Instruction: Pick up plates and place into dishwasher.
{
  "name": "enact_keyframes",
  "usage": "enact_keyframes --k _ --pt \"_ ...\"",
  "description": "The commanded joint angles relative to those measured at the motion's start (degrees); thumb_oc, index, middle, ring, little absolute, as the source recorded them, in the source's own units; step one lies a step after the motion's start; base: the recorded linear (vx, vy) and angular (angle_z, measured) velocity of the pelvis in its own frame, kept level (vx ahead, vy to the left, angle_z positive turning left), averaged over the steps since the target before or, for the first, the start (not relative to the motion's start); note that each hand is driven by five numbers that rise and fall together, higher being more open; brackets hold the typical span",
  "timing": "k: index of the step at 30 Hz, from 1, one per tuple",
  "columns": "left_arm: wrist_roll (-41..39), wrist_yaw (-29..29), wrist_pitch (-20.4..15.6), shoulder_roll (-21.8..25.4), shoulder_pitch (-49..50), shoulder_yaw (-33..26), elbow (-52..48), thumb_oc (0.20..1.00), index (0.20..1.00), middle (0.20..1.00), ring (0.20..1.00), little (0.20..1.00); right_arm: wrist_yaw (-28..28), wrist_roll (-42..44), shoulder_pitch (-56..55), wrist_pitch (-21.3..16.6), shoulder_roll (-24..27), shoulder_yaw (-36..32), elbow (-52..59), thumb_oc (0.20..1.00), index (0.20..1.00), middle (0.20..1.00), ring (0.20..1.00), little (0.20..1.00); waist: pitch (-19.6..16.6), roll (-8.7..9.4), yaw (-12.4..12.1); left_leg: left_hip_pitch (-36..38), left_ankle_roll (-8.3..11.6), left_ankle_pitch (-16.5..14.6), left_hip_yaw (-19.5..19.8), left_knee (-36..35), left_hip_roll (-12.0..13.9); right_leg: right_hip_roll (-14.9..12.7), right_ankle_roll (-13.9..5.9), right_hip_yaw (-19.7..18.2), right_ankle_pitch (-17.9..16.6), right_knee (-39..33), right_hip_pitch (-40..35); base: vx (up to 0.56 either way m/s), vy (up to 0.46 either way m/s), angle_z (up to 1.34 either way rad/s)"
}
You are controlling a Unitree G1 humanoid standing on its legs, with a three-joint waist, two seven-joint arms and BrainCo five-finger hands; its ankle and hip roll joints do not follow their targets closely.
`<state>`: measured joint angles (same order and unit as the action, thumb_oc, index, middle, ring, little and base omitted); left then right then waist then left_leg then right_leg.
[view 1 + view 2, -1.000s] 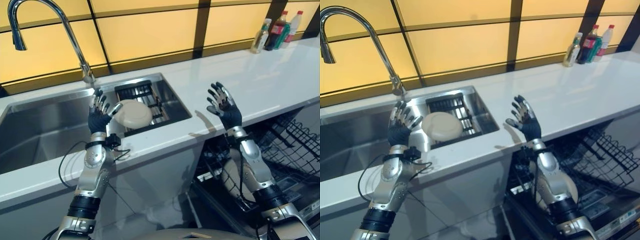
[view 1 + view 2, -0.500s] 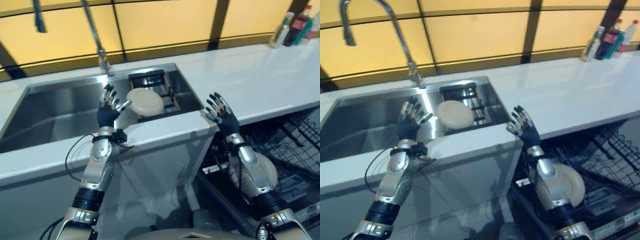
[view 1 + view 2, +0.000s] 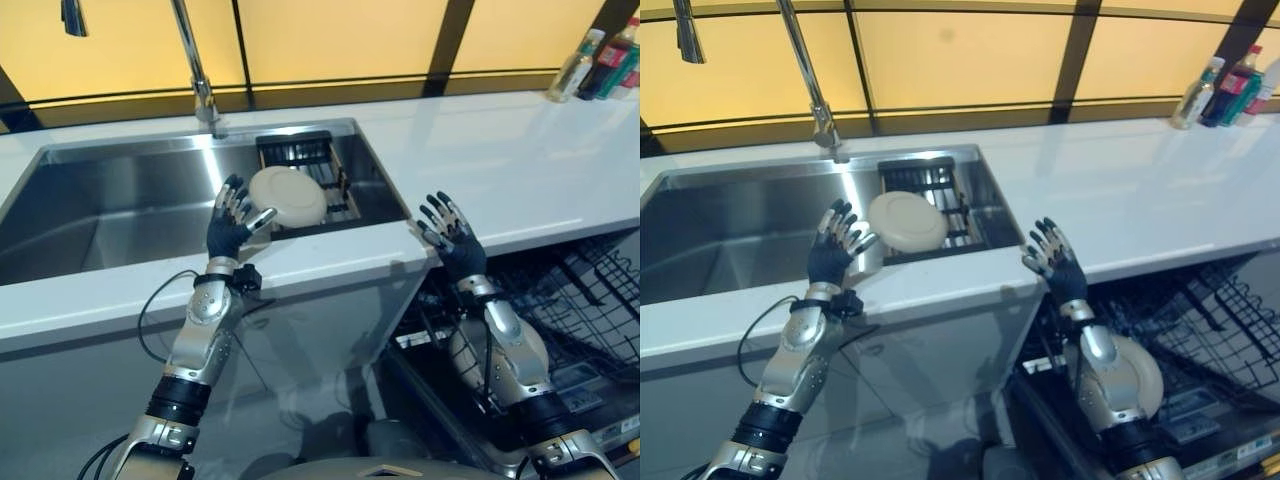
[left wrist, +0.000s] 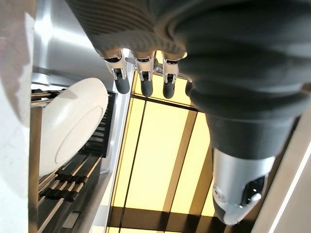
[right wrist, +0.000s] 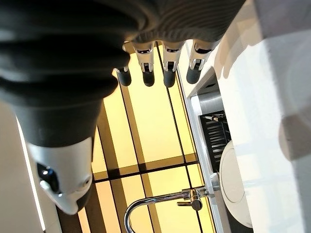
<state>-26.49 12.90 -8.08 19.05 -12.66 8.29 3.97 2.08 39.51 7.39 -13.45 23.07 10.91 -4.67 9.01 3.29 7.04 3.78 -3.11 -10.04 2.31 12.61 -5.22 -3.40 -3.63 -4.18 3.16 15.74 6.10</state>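
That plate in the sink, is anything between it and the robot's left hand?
Nothing visible. The left hand is open, raised beside the plate, which lies on the black rack in the sink.

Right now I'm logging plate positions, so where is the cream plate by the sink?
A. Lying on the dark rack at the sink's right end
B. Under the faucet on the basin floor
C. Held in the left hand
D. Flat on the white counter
A: the cream plate lies bottom up on the dark rack, and the left hand beside it is open, holding nothing.
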Motion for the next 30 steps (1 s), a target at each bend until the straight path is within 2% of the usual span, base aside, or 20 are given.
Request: enact_keyframes --k 1,4,7,8,11,12,14,16,18,21,23,24,27,30 --pt "0.1 -1.2 -1.9 1.7 1.2 -2.1 -4.8 1.000 1.000 1.000 1.000 1.000 0.9 -0.3 1.4 -2.7 -1.3 -2.7 3.2 1.000 1.000 1.000 1.000 1.000 -3.9 0.78 0.4 2.6 -1.56 -1.8 -1.4 -1.2 -2.1 2.5 -2.62 -1.1 -10.2 -7.9 3.8 0.22 -0.093 0.01" --pt "-0.1 -1.6 -2.2 1.5 2.2 -2.6 -5.3 1.000 1.000 1.000 1.000 1.000 1.3 -0.8 0.2 -2.8 -0.7 -2.8 3.9 1.000 1.000 1.000 1.000 1.000 -4.7 0.47 0.8 2.4 -0.79 0.3 -1.0 0.7 -1.6 4.0 -1.41 -1.9 -9.3 -7.6 3.3 0.21 -0.106 -0.01" --pt "-0.9 -1.7 -3.4 1.2 2.4 -2.5 -5.1 1.000 1.000 1.000 1.000 1.000 2.1 0.1 -0.8 -3.1 0.1 -3.3 4.2 1.000 1.000 1.000 1.000 1.000 -5.4 0.02 1.4 1.0 1.13 4.7 0.4 5.4 -0.9 6.0 0.70 -3.0 -8.0 -7.2 2.5 0.15 -0.094 0.03" --pt "-0.7 -1.2 -3.8 1.0 2.2 -2.4 -5.1 1.000 1.000 1.000 1.000 1.000 2.6 0.6 -1.1 -3.5 0.1 -3.4 4.2 1.000 1.000 1.000 1.000 1.000 -5.4 0.08 1.5 -0.4 2.06 6.9 0.6 8.9 -0.9 6.3 1.52 -3.0 -7.6 -7.2 1.9 0.11 -0.113 0.19" --pt "-1.2 -0.3 -5.2 0.4 1.9 -2.3 -4.8 1.000 1.000 1.000 1.000 1.000 3.7 1.0 -1.8 -4.2 0.8 -3.3 4.0 1.000 1.000 1.000 1.000 1.000 -4.9 0.54 1.4 -6.6 4.06 12.6 1.7 24.6 -3.4 6.2 3.57 -2.9 -6.6 -6.6 0.6 0.08 -0.085 0.11" --pt "-1.4 -0.3 -5.3 0.2 1.8 -2.2 -4.7 1.000 1.000 1.000 1.000 1.000 4.1 1.7 -2.0 -4.2 1.1 -3.4 3.9 1.000 1.000 1.000 1.000 1.000 -4.5 1.10 1.4 -10.1 4.31 13.7 0.6 29.8 -3.0 5.8 4.04 -3.0 -6.6 -6.5 -0.4 0.07 -0.078 0.03" --pt "-1.2 -0.9 -5.4 -0.1 1.7 -2.2 -4.5 1.000 1.000 1.000 1.000 1.000 4.8 2.2 -2.2 -4.2 1.1 -3.5 3.4 1.000 1.000 1.000 1.000 1.000 -4.1 1.80 1.1 -14.4 3.74 12.7 -0.9 32.1 -1.1 5.4 4.42 -3.2 -6.5 -6.8 -2.0 0.09 -0.063 -0.06" --pt "-1.1 -1.3 -5.6 0.2 1.6 -2.3 -4.5 1.000 1.000 1.000 1.000 1.000 5.0 2.1 -1.9 -4.1 0.9 -2.9 3.2 1.000 1.000 1.000 1.000 1.000 -3.6 2.00 0.3 -15.2 2.63 11.8 -1.3 25.8 1.5 5.4 4.42 -3.6 -5.6 -7.1 -3.8 0.15 0.011 -0.13" --pt "-2.3 -1.5 -6.0 1.6 1.3 -2.8 -3.7 1.000 1.000 1.000 1.000 1.000 4.6 1.7 0.1 -3.3 0.3 -1.5 2.5 1.000 1.000 1.000 1.000 1.000 -3.4 1.38 -1.2 -14.9 1.65 12.1 1.5 11.1 3.1 6.7 4.01 -5.0 -3.5 -6.9 -5.3 0.18 0.103 -0.22" --pt "-3.4 -1.9 -5.9 2.4 0.4 -2.8 -1.9 1.000 1.000 1.000 1.000 1.000 4.2 2.7 1.3 -2.3 0.5 -0.9 2.3 1.000 1.000 1.000 1.000 1.000 -3.8 1.12 -2.6 -14.8 2.69 14.6 4.0 -4.2 5.7 7.3 3.62 -6.2 -1.9 -8.2 -8.0 0.16 0.101 -0.12" --pt "-3.0 -2.2 -6.3 2.2 -0.1 -2.0 -1.1 1.000 1.000 1.000 1.000 1.000 4.4 2.9 0.9 -2.3 0.8 -1.2 2.9 1.000 1.000 1.000 1.000 1.000 -4.4 0.57 -2.8 -15.3 3.90 17.6 4.0 -8.4 7.6 6.9 3.03 -6.6 -0.6 -9.0 -9.8 0.12 0.109 -0.18" --pt "-2.9 -2.5 -6.4 2.0 -0.2 -1.8 -0.7 1.000 1.000 1.000 1.000 1.000 4.5 2.8 0.7 -2.2 0.7 -1.5 3.1 1.000 1.000 1.000 1.000 1.000 -4.6 0.35 -2.8 -15.4 4.18 18.1 3.9 -8.8 7.8 6.7 2.77 -6.5 0.0 -9.1 -10.4 0.11 0.130 -0.24" --pt "-1.5 -2.4 -6.9 1.4 -0.8 -1.1 0.2 1.000 1.000 1.000 1.000 1.000 5.7 3.0 0.0 -2.4 0.1 -2.1 3.1 1.000 1.000 1.000 1.000 1.000 -5.5 -0.23 -2.6 -14.2 4.28 17.0 4.5 -10.1 7.4 4.9 1.87 -5.1 1.2 -8.6 -10.6 0.14 0.171 -0.45" --pt "0.2 -1.3 -6.0 1.0 -0.9 -0.7 -0.2 1.000 1.000 1.000 1.000 1.000 6.5 4.6 -0.7 -1.7 -0.3 -2.8 3.9 1.000 1.000 1.000 1.000 1.000 -6.4 -1.00 -2.3 -13.2 3.94 15.9 2.5 -10.4 6.6 3.6 1.31 -3.8 1.1 -7.7 -9.9 0.18 0.202 -0.43"
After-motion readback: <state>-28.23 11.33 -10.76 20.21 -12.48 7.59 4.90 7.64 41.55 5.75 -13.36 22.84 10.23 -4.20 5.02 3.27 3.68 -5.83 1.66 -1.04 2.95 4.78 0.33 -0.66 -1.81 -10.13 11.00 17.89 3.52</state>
